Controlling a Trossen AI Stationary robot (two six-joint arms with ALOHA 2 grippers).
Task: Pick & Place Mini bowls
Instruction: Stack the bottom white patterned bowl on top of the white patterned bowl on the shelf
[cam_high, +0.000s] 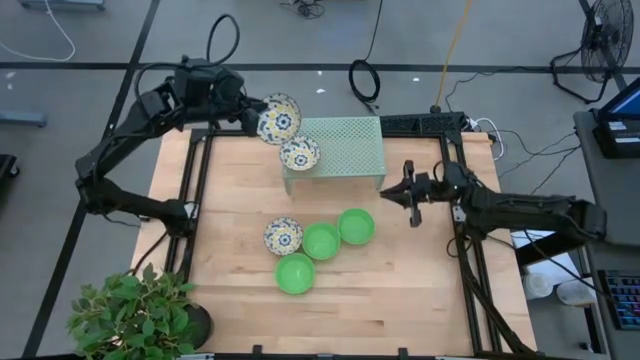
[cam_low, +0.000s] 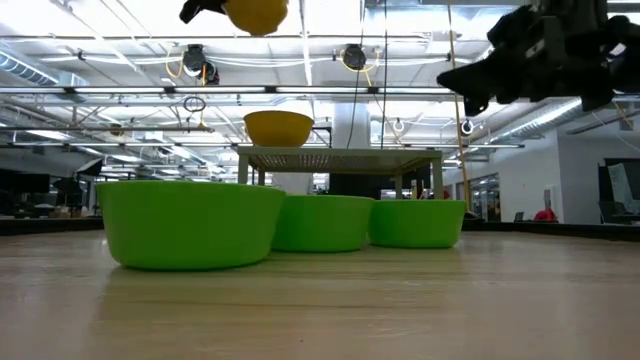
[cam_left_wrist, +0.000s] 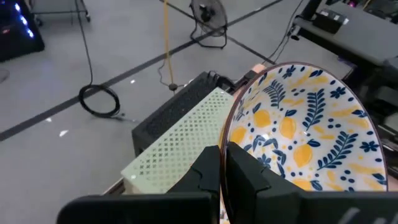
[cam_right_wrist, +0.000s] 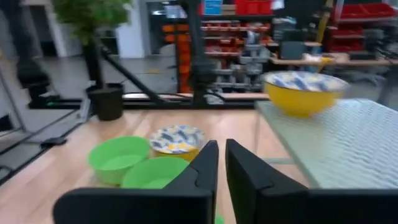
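My left gripper (cam_high: 256, 118) is raised above the far left corner of the pale green mesh rack (cam_high: 345, 146) and is shut on a floral mini bowl (cam_high: 279, 120), which shows its yellow underside at the top of the low view (cam_low: 258, 12). A second floral bowl (cam_high: 299, 153) stands on the rack's left part. A third floral bowl (cam_high: 283, 236) rests on the table beside three green bowls (cam_high: 321, 241) (cam_high: 356, 226) (cam_high: 295, 274). My right gripper (cam_high: 390, 195), shut and holding nothing, hovers just off the rack's right side. My left gripper pinches the floral bowl by its rim (cam_left_wrist: 227, 138), one finger (cam_left_wrist: 249, 168) inside the bowl and the other (cam_left_wrist: 208, 169) on its outer wall. The bowl is lifted clear and held roughly level, its patterned inside (cam_left_wrist: 305, 124) facing up, above the rack (cam_left_wrist: 180, 140).
A potted plant (cam_high: 135, 305) stands at the table's near left corner. Black frame rails (cam_high: 192, 190) run along the table's left and right sides. Bare wood lies near the green bowls and right of them. Cables and a fan are on the floor beyond.
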